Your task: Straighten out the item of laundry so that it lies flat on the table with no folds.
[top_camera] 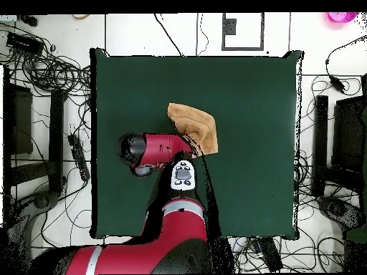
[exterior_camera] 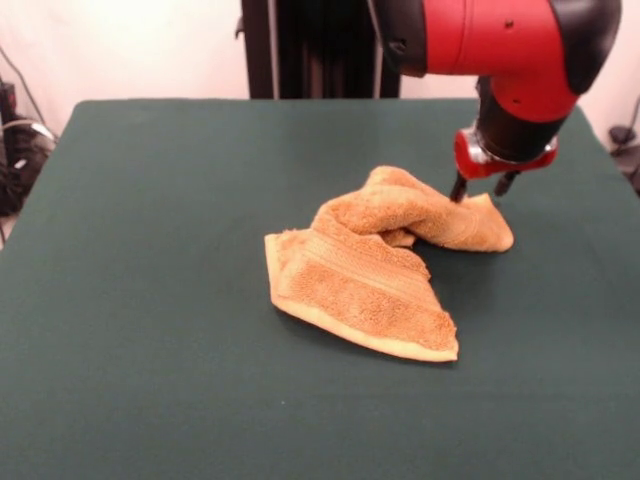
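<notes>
Front view: gripper (exterior_camera: pixel 482 190), fingers slightly spread, straddles the crumpled towel (exterior_camera: pixel 375 265)'s far corner; best to pinch that edge, then pull outward across the table (exterior_camera: pixel 150 300).

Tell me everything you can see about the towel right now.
The towel is orange-tan terry cloth with a paler hem and a woven band. It lies crumpled near the middle of the green table: one flatter folded part toward the camera, a rolled, bunched part rising behind it. The gripper stands at that bunched end, its fingers touching or just above the cloth.
</notes>
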`<state>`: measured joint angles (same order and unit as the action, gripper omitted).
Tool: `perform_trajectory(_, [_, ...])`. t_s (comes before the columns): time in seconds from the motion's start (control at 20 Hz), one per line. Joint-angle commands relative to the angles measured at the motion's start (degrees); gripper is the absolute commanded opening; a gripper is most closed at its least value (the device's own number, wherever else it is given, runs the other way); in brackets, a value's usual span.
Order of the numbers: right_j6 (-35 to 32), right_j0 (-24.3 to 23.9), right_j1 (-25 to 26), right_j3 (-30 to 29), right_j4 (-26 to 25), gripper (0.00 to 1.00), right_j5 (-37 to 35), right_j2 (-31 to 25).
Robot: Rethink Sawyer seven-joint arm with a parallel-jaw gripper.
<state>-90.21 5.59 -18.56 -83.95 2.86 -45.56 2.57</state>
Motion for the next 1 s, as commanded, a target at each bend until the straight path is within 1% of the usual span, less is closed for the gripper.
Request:
perform_trajectory(0.05, [-3.85,0.59,0.53,-1.75,-1.81,1.0,4.89,-6.21])
perform_trajectory(0.3, [-4.82,1.35,0.13,-1.7,-2.86,1.0,8.47,-5.07])
perform_trajectory(0.5, [-5.25,1.65,1.04,-1.02,-4.07,1.0,11.92,-4.16])
perform_trajectory(0.6, [-5.76,2.27,1.42,-0.43,-4.84,1.0,12.36,-3.2])
perform_trajectory(0.75, [-5.96,2.29,2.03,-0.3,-5.54,1.0,11.77,-2.98])
perform_trajectory(1.0, [-5.94,2.12,5.05,1.77,-6.19,1.0,8.53,-2.38])
